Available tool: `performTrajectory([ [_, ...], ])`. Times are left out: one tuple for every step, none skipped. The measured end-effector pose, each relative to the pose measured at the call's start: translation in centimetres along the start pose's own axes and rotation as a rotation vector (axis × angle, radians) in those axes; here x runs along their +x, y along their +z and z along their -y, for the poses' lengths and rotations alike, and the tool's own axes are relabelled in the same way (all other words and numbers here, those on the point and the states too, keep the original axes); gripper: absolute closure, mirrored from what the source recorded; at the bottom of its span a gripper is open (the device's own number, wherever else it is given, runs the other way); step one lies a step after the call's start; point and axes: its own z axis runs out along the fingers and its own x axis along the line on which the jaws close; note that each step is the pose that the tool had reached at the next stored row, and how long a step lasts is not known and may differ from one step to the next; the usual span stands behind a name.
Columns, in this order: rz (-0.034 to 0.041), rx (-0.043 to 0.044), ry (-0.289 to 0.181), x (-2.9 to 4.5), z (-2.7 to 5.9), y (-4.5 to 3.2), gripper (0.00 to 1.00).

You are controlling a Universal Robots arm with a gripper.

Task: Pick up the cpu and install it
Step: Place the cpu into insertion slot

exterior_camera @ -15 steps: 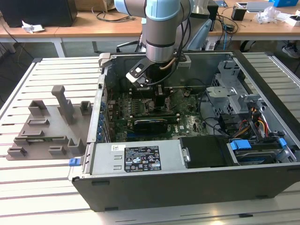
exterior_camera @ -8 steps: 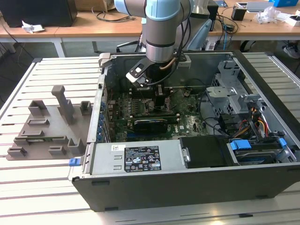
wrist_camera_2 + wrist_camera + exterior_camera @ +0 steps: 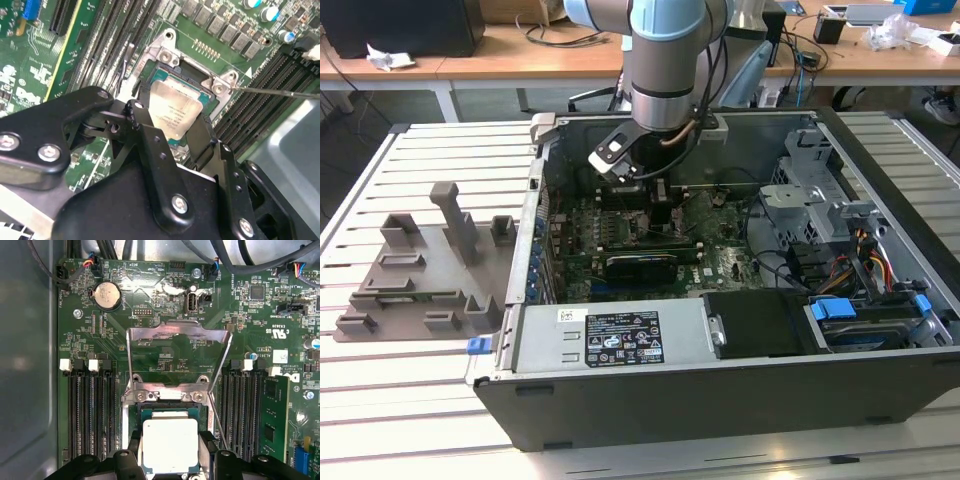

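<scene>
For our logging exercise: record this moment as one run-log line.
tool: shut on cpu | cpu: at socket, seating unclear | bracket: raised

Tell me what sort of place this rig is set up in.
Probably an electronics lab or workshop: an open computer case lies on a slatted metal table, wooden desks strewn with cables stand behind, and the jaws hold the cpu over the motherboard.

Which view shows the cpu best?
The first wrist view: it faces the cpu square-on, its silver top in plain sight, gripped by the pincer over the socket. The second wrist view shows the cpu slanted, its sides partly hidden behind the pincer. In the exterior view the arm stands over that spot.
</scene>
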Motion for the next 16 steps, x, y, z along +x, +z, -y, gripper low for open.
performTrajectory([
  [0.0000, 0.0003, 0.005, 0.00, 0.00, 0.00, 0.47],
  [-0.0001, 0.0010, 0.016, -0.01, 0.00, 0.01, 0.47],
  [0.0001, 0.0013, 0.023, -0.02, 0.01, 0.02, 0.47],
  [0.0000, 0.0015, 0.027, -0.02, 0.00, 0.03, 0.47],
  [0.0004, 0.0017, 0.027, -0.01, -0.04, 0.05, 0.47],
  [0.0007, 0.0017, 0.027, -0.01, -0.12, 0.08, 0.47],
  [0.0011, 0.0017, 0.027, -0.01, -0.16, 0.12, 0.47],
  [0.0014, 0.0020, 0.026, 0.00, -0.16, 0.20, 0.47],
  [0.0014, 0.0020, 0.025, 0.01, -0.17, 0.24, 0.47],
  [0.0015, 0.0018, 0.024, 0.01, -0.17, 0.27, 0.47],
  [0.0018, 0.0019, 0.022, 0.02, -0.17, 0.30, 0.47],
  [0.0013, 0.0017, 0.021, 0.04, -0.17, 0.33, 0.47],
  [0.0008, 0.0018, 0.021, 0.03, -0.17, 0.35, 0.47],
  [0.0002, 0.0017, 0.021, 0.04, -0.17, 0.36, 0.47],
  [-0.0001, 0.0016, 0.021, 0.04, -0.17, 0.37, 0.47],
  [-0.0002, 0.0016, 0.021, 0.04, -0.17, 0.37, 0.47],
])
